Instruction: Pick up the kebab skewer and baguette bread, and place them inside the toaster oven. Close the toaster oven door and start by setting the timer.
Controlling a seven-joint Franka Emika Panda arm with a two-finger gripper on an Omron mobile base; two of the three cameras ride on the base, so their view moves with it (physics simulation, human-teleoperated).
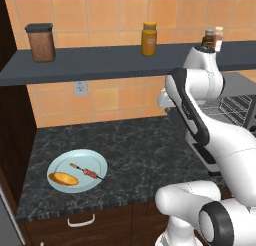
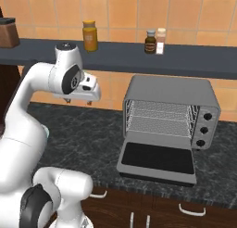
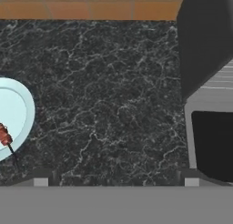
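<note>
Opening step, nothing grasped: thin dark kebab skewer (image 1: 86,171) and golden baguette bread (image 1: 63,178) on pale blue plate (image 1: 95,161), well left of boxy grey toaster oven (image 2: 173,95), glass door (image 2: 157,158) down. Two-finger gripper (image 2: 75,101) hovering between, seemingly spread, hard to tell. Next: descend over skewer

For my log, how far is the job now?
Done: the grey toaster oven has its dark glass door folded down. In hand: nothing; the gripper hangs above the counter. Left: the meat skewer and orange baguette lie on the pale blue plate; closing, timer.
</note>
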